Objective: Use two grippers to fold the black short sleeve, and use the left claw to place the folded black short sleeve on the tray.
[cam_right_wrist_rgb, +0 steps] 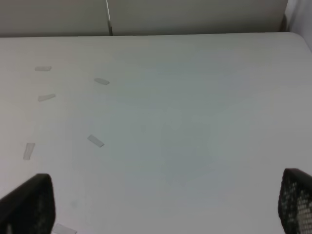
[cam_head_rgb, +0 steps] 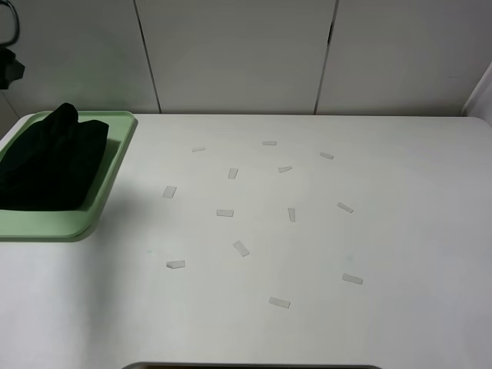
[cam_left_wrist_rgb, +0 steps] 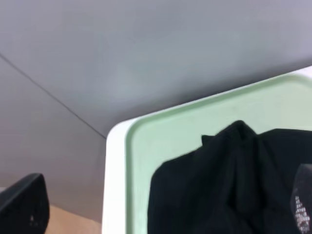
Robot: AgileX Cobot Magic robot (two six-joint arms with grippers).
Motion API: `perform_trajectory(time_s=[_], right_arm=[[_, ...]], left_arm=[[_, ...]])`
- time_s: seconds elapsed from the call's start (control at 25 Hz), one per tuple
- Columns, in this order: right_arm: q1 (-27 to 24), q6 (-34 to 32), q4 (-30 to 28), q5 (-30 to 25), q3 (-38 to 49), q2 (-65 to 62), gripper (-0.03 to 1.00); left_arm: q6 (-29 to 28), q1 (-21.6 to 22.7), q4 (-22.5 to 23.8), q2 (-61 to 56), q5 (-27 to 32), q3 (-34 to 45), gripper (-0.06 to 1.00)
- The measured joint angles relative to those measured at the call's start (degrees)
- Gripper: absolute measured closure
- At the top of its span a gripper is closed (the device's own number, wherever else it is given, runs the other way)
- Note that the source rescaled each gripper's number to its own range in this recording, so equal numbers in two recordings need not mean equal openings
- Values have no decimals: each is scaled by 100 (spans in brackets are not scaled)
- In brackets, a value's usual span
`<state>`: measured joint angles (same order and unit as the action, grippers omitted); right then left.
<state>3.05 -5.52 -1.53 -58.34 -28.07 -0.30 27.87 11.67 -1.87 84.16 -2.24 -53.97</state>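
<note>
The black short sleeve (cam_head_rgb: 50,165) lies folded in a bunched heap on the pale green tray (cam_head_rgb: 46,227) at the table's far left. In the left wrist view the black short sleeve (cam_left_wrist_rgb: 219,185) rests inside the tray (cam_left_wrist_rgb: 170,131) near one corner. My left gripper (cam_left_wrist_rgb: 163,209) hovers over it, open, its fingertips (cam_left_wrist_rgb: 24,207) wide apart and holding nothing. Only a black bit of the left arm (cam_head_rgb: 9,69) shows at the top left edge of the high view. My right gripper (cam_right_wrist_rgb: 163,204) is open over bare table, with nothing between its fingertips (cam_right_wrist_rgb: 29,204).
Several small pale tape strips (cam_head_rgb: 241,247) are scattered over the middle of the white table (cam_head_rgb: 400,231). A panelled wall (cam_head_rgb: 238,54) stands behind the table's far edge. The tray sits close to the table's left edge.
</note>
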Motion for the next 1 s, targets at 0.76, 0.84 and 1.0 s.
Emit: perform_trajectory(time_s=[0.76,0.84,1.0], right_arm=[[0,0,0,0,0,0,-3],[0,0,0,0,0,0,-3],[0,0,0,0,0,0,-3]], left_arm=[[-883,0,-785,-5838,3051,1885,-6],[-820,0,-785,-6394,3445,1898,-6],[-698,-211,-785,-7361,3971,1899,-6]])
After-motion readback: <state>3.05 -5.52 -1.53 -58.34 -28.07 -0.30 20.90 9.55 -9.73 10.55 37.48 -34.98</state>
